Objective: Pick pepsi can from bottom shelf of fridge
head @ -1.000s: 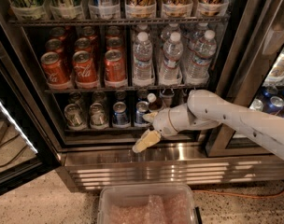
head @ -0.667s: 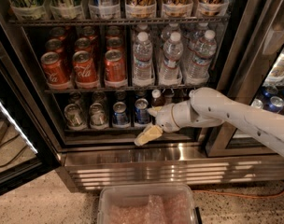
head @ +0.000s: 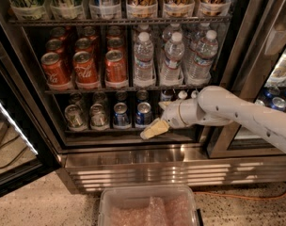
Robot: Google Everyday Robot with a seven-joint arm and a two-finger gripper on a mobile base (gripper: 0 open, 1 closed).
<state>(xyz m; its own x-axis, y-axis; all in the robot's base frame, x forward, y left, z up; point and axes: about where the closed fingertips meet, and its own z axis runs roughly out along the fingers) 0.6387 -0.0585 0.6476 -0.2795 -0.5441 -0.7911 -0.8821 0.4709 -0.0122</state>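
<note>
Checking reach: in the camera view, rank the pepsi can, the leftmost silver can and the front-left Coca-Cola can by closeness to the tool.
The tool is at the bottom shelf front.
1. pepsi can, just above.
2. leftmost silver can, far left.
3. front-left Coca-Cola can, shelf above.

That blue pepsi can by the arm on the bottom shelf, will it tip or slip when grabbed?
The pepsi can stands upright on the wire bottom shelf, so a sideways nudge would likely tip it onto the neighbouring blue can. Its smooth metal side may be slippery. The tool sits just right of it, at the shelf's front rail.
</note>
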